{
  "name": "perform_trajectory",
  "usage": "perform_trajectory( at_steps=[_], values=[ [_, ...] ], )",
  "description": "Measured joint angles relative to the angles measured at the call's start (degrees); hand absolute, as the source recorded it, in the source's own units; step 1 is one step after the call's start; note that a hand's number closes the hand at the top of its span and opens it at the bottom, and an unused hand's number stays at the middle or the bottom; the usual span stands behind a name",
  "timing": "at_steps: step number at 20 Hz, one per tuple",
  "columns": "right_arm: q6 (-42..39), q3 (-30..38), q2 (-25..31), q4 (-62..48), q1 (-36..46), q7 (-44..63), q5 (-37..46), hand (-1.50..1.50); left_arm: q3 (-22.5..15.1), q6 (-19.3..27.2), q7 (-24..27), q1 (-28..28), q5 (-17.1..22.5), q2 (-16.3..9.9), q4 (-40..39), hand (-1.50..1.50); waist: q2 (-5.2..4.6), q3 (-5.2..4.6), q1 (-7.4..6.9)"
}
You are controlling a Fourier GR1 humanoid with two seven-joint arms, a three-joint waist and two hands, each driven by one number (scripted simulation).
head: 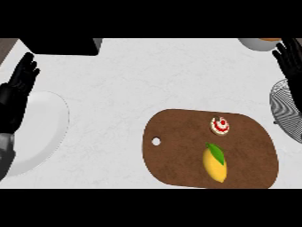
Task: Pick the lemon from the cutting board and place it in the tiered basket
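Presently the lemon, with a green leaf at its upper end, lies on the brown cutting board, below a small frosted pastry. Left hand rests at the left edge, fingers straight and released, above a white plate. Right hand rests at the right edge, likewise unclenched, over the wire tiered basket. Neither hand touches the lemon.

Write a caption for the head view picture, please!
Lemon waits on the cutting board, both hands open.
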State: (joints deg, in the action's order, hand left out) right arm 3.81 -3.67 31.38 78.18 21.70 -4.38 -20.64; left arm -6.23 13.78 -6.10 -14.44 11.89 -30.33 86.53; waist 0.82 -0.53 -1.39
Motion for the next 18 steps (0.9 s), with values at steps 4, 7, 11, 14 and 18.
perform_trajectory(
  at_steps=[4, 7, 11, 14, 18],
  values=[
    [2.65, 1.54, 1.29, 6.99, -2.48, 0.47, 1.79, 1.50, -1.46, 2.32, 0.90, 6.06, -1.58, 3.55, -0.62, 0.00, -0.24, 0.31, 1.25],
    [7.73, 3.35, 3.91, 10.39, -5.31, 1.82, 5.83, -1.50, -3.13, 4.47, 1.55, 11.32, -2.23, 6.84, -2.61, 0.00, -0.21, 0.09, 3.05],
    [19.87, 9.58, -0.84, 10.35, -11.60, 4.24, 5.54, -1.50, -4.50, 5.52, 2.42, 16.37, -1.60, 10.12, -4.03, 0.00, -0.03, 0.32, 4.77],
    [24.59, 11.33, -5.58, 17.65, -19.10, 1.78, 4.97, -1.50, -5.82, 6.45, 3.69, 18.28, -2.22, 12.37, -4.31, 0.00, -0.05, 0.44, 4.60],
    [25.68, 9.89, -6.62, 32.65, -30.60, 4.32, 6.10, -1.50, -6.61, 7.44, 4.86, 17.79, -3.61, 14.36, -5.00, 0.00, -0.14, 0.54, 4.02]
  ],
)
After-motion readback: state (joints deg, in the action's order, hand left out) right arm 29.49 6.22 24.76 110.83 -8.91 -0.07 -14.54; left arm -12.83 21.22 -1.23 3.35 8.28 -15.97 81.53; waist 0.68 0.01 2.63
